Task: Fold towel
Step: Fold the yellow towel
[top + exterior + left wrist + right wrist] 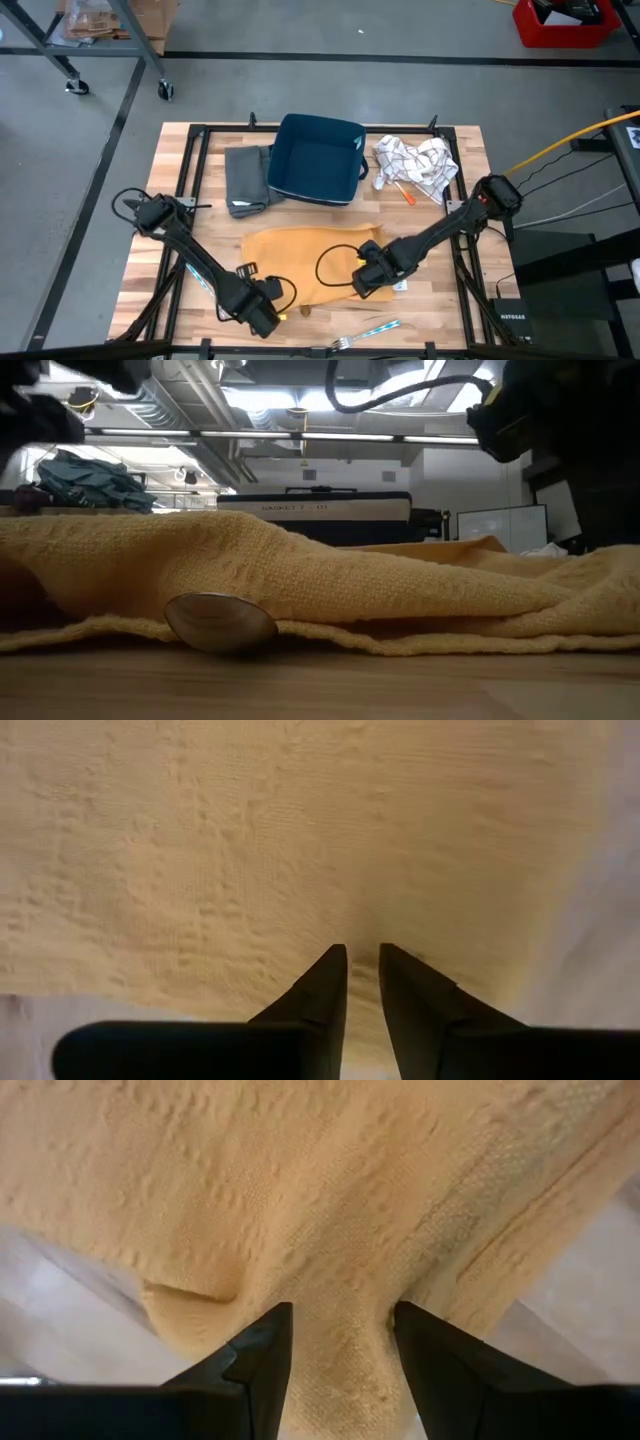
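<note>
While the yellow towel (310, 262) lies unfolded near the table's front edge, left gripper (362, 960) is closing above it, right gripper (340, 1325) is part open over it; folding remains.

From above, my own arms cover the near corners of the yellow towel (300, 255), so I cannot see its near edge under my left gripper (262, 318) or right gripper (368, 283). In my wrist views the towel (300, 850) runs off the top and my fingers (262, 1355) are cut off at the base. At table height, a round shiny object (220, 622) sits in front of the towel's hem, too blurred to identify.
</note>
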